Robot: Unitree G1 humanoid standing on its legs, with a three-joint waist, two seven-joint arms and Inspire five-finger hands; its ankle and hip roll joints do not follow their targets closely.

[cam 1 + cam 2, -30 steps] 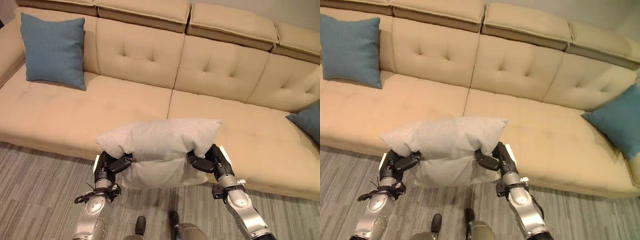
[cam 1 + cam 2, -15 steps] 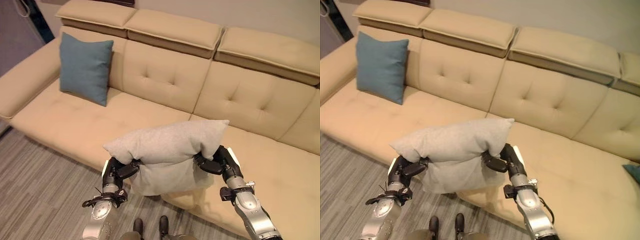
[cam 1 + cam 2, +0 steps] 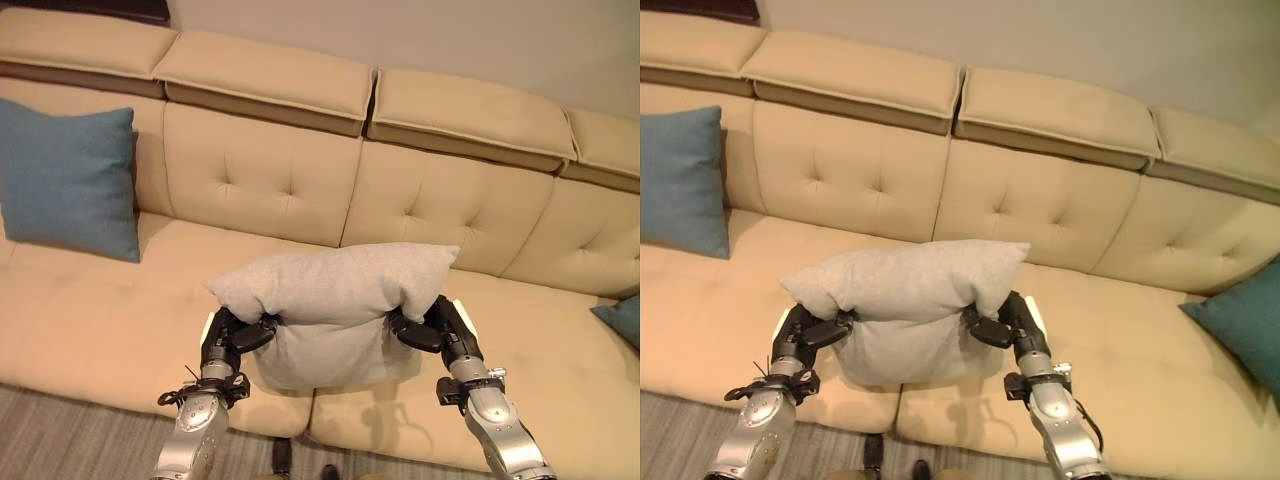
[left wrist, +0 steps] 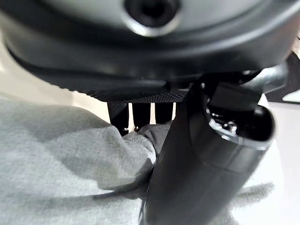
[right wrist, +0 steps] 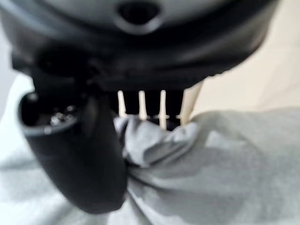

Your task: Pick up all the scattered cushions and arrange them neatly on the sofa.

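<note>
A grey cushion [image 3: 335,285] hangs in the air over the front of the beige sofa's seat [image 3: 90,320], held between both hands. My left hand [image 3: 228,338] is shut on its left end and my right hand [image 3: 428,326] on its right end. In the left wrist view the thumb [image 4: 201,154] presses into the grey cloth [image 4: 61,159]. In the right wrist view the thumb [image 5: 84,150] and fingers pinch a fold of the cushion [image 5: 197,164]. A blue cushion [image 3: 68,180] leans upright against the sofa back at the left. Another blue cushion [image 3: 1240,325] lies at the sofa's right end.
The sofa's tufted backrest [image 3: 260,180] and headrests [image 3: 265,70] run across the view behind the grey cushion. Grey striped carpet [image 3: 80,440] shows along the front of the sofa at the lower left.
The camera has swung right and closer to the sofa, so the whole picture has shifted. The grey cushion stays held between both hands, now over the seat's front.
</note>
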